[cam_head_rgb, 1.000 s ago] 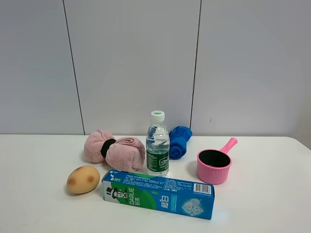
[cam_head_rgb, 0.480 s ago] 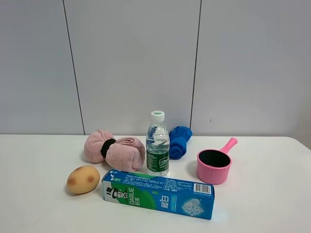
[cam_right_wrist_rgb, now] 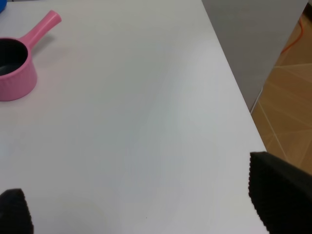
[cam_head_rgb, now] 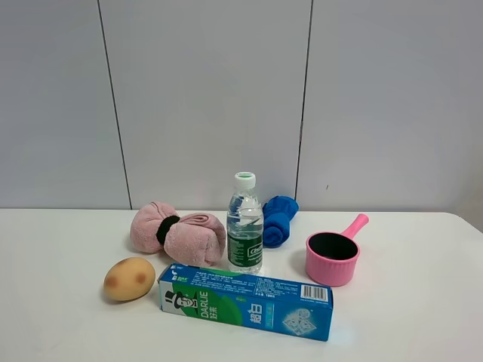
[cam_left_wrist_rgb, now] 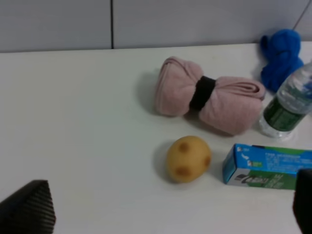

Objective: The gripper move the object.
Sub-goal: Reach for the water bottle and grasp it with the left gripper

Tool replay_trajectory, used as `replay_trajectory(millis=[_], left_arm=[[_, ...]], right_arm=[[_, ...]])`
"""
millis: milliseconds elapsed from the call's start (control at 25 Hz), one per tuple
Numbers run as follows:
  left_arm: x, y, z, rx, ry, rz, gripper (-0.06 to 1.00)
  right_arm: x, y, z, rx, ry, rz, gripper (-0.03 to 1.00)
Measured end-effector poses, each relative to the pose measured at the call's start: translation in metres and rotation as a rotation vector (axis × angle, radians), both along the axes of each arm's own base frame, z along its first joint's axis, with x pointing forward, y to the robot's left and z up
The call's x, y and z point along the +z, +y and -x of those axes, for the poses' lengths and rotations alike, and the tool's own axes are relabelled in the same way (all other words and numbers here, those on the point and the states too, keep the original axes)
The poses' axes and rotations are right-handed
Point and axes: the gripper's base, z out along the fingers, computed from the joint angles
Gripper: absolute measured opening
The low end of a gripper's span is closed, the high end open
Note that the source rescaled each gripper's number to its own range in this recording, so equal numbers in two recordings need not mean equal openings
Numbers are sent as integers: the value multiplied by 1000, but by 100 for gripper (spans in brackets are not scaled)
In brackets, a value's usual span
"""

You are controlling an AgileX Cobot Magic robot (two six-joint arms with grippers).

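The bottle (cam_head_rgb: 245,226) stands in the middle of the counter (cam_head_rgb: 423,317), toward the back edge. Nothing holds it yet. The left gripper (cam_left_wrist_rgb: 165,204) and right gripper (cam_right_wrist_rgb: 146,204) are both wide open. Next, I think one must reach the bottle and squeeze its sides.

White table (cam_head_rgb: 423,317) before grey panelled wall (cam_head_rgb: 211,98); wood floor (cam_right_wrist_rgb: 292,122).
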Motion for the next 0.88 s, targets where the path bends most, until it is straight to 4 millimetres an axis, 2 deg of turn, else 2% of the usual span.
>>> replay_trajectory(millis=[240,480,880], left_arm=[[-15,-2,-30,-55,82,-28,100],[-25,-2,-45,-60,148,-31,100],[1,-2,-86,-62,125,-40,100]], right_arm=[[0,0,0,0,0,0,100],[0,0,0,0,0,0,100],[0,0,0,0,0,0,100]])
